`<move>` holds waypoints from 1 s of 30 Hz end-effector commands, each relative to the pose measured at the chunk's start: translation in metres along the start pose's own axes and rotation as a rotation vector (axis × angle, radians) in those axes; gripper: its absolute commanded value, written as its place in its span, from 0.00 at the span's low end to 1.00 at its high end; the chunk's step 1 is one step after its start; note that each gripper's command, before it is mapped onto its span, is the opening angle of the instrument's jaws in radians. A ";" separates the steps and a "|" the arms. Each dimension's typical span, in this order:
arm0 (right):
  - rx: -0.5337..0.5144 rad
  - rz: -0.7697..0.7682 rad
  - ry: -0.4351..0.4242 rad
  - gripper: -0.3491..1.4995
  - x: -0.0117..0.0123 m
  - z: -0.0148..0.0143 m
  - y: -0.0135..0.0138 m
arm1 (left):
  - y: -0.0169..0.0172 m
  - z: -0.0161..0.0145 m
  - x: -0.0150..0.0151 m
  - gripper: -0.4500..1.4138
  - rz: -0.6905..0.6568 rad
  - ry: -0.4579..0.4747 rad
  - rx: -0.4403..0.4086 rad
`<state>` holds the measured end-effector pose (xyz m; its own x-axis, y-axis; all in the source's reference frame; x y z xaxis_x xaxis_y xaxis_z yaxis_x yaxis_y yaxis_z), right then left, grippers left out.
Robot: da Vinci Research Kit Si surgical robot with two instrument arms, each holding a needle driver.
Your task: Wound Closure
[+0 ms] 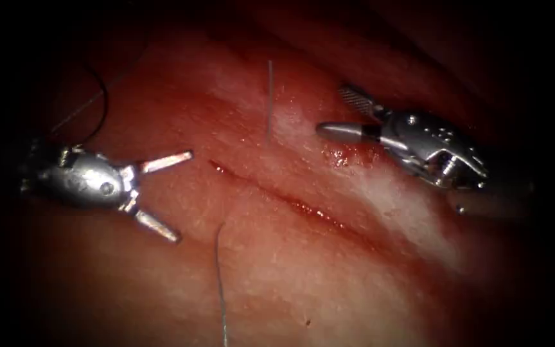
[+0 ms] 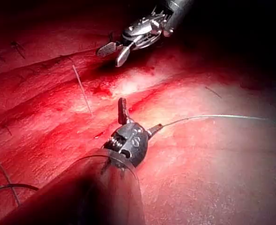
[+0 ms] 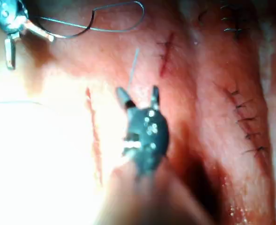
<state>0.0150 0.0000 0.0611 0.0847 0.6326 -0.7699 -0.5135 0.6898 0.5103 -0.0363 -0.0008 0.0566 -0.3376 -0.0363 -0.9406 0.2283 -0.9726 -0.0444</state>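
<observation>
Cut (image 1: 290, 199) runs slantwise across the tissue (image 1: 354, 283), edged with red fluid (image 1: 335, 155). Thread (image 1: 221, 289) crosses the cut: one strand above, one below. Left tool (image 1: 162, 189), left of the cut, jaws spread, empty. Right tool (image 1: 348, 115), right of it, jaws spread, empty. Needle visible at upper left, by the left tool.

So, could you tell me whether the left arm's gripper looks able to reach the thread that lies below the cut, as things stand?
Probably yes. The left gripper is open and holds nothing, and the thread lies on bare tissue just beside its lower jaw, with nothing between them. The right gripper, open too, sits across the cut.
</observation>
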 end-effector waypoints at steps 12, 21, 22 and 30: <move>0.006 -0.002 -0.001 0.68 -0.0010 0.0002 -0.0004 | 0.0040 0.0028 0.0015 0.69 0.241 -0.069 -0.064; 0.016 -0.009 -0.003 0.68 -0.0018 -0.0006 -0.0005 | 0.0056 0.0053 0.0053 0.67 0.377 -0.126 -0.061; 0.016 -0.009 -0.003 0.68 -0.0018 -0.0007 -0.0006 | 0.0059 0.0054 0.0056 0.67 0.394 -0.135 -0.060; 0.019 -0.010 -0.003 0.68 -0.0019 -0.0010 -0.0009 | 0.0084 0.0065 0.0073 0.68 0.461 -0.138 -0.087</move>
<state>0.0137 -0.0020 0.0612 0.0930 0.6265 -0.7739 -0.4983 0.7022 0.5086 -0.0423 -0.0107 0.0509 -0.2925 -0.5013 -0.8143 0.4591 -0.8206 0.3403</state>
